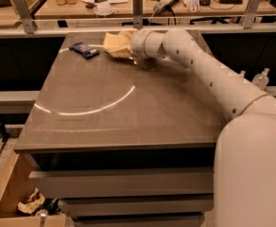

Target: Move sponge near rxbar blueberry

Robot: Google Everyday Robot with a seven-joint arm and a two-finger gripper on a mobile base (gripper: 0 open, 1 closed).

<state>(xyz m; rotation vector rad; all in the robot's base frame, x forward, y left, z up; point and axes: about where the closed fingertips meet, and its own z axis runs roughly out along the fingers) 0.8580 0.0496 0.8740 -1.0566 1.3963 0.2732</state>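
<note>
My end effector [129, 49] is releasing the pale yellow sponge [114, 44] over the far part of the table [128, 112]. The rxbar blueberry [84, 49] lies near, just left of the sponge.

The gripper [130, 48], at the far side of the table [128, 122] and just right of the sponge [113, 43], is largely concealed by the wrist of the arm [199, 72] and by the sponge itself. Whether the sponge is resting on the table or held clear of it cannot be told. The pale markings on the rxbar blueberry [84, 49] cannot be read. The robot's body [254, 174] is cut off by the right and lower edges
</note>
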